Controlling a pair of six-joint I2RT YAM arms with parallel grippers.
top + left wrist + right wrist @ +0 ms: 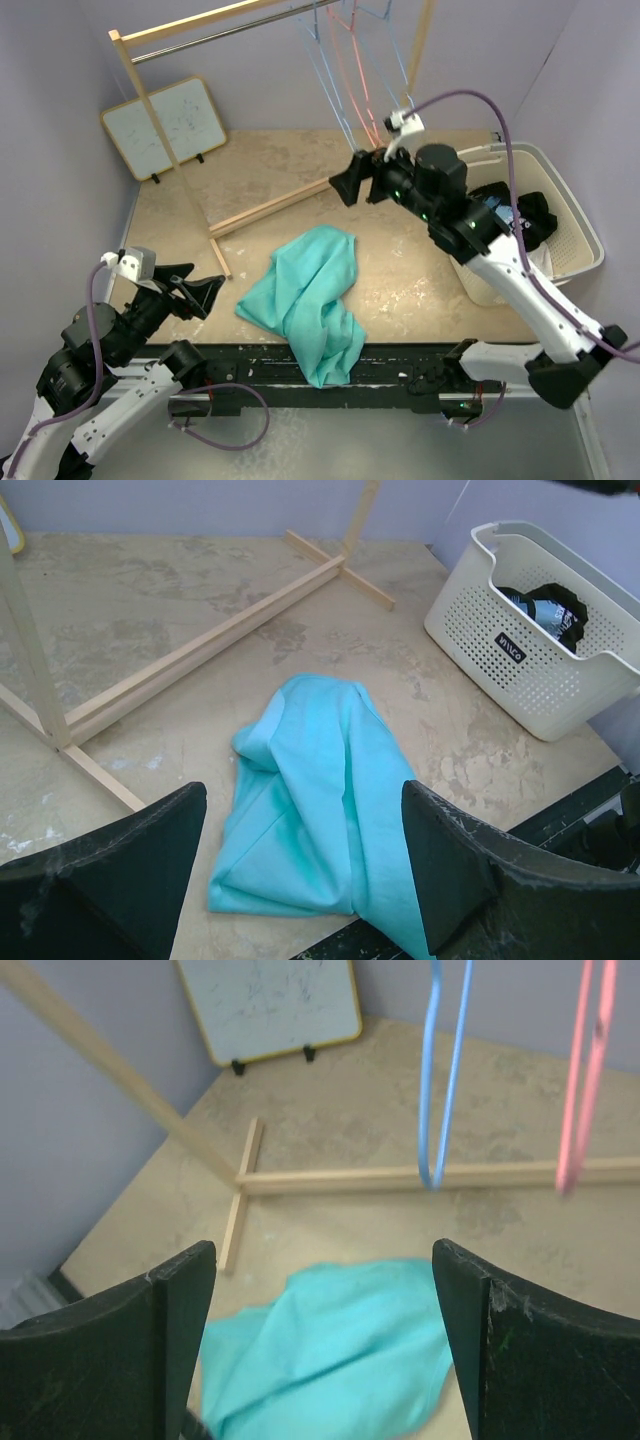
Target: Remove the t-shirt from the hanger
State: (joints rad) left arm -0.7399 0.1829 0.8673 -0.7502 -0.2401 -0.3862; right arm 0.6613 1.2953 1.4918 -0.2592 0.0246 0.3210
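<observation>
The t-shirt [310,300] lies crumpled at lower centre of the table [420,270], free of any hanger; the task is still under way.
At lower left the left gripper [212,293] gapes wide, holding nothing; the right gripper [350,182], upper centre, is likewise spread and empty. The basket [500,670] at right holds dark clothes [550,608]; the blue hanger [440,1090] and pink hanger [585,1080] hang bare at top.

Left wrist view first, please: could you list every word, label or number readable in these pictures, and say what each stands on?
Label on the basket wall: white letters on black, too blurred to read with certainty.
Whiteboard: faint scribbles only, nothing legible.
Dark bundle in the basket: pale print, unreadable.
No other text shows in any view.
</observation>
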